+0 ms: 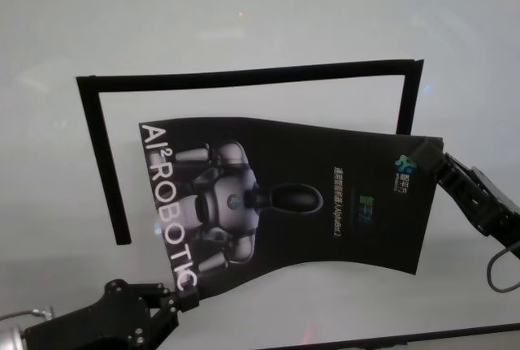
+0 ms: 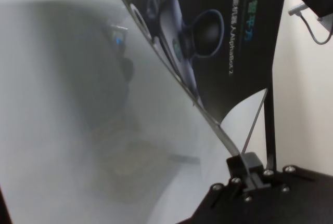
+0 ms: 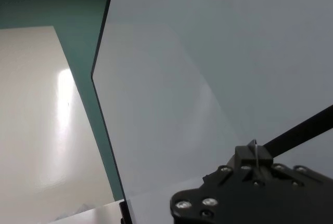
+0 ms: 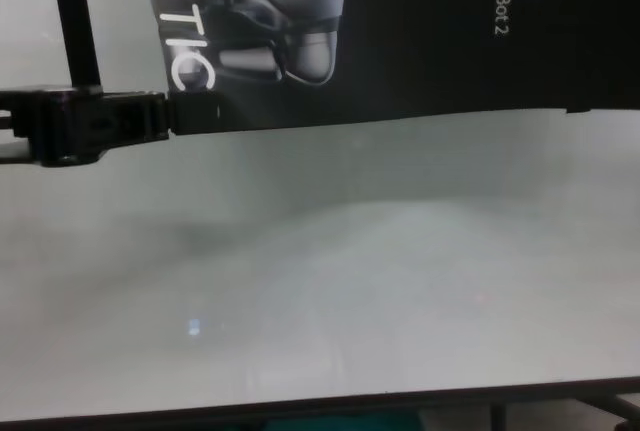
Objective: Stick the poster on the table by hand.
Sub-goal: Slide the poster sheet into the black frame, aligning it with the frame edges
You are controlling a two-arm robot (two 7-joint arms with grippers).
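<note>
The poster [image 1: 292,196], black and glossy with a grey-white robot and white "AI²ROBOTIC" letters, hangs bowed just above the table [image 1: 244,9]. My left gripper [image 1: 177,301] is shut on its near left corner. In the chest view the same left gripper [image 4: 160,121] pinches the poster [image 4: 400,41] beside the "OTIC" letters. The right gripper [image 1: 435,159] is shut on the far right corner. The left wrist view shows the poster's [image 2: 218,26] thin edge running into the left gripper [image 2: 244,164]. A thin sheet edge stands between the jaws of the right gripper [image 3: 255,154].
Narrow black tape strips [image 1: 244,74] form a three-sided frame on the table around the poster's far half; one strip [image 4: 75,21] stands just above my left gripper. The table's near edge [image 4: 350,396] and its side edge [image 3: 104,104] show, with floor beyond.
</note>
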